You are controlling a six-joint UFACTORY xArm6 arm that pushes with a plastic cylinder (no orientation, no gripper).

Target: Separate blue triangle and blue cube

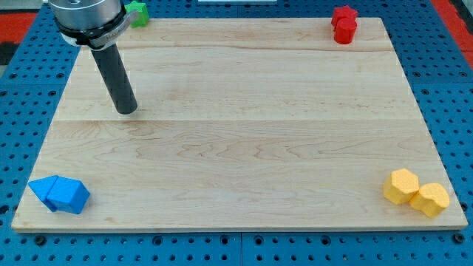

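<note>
The blue triangle [44, 190] and the blue cube [70, 197] lie touching each other at the board's bottom left corner, the triangle on the view's left. My tip [127, 111] rests on the wooden board [244, 140] in its upper left part, well above and to the right of the blue pair, far from both.
Two red blocks [344, 24] sit together at the top right corner. Two yellow blocks [416, 193] sit together at the bottom right corner. A green block [137, 12] lies at the top left edge, partly behind the arm. A blue perforated table surrounds the board.
</note>
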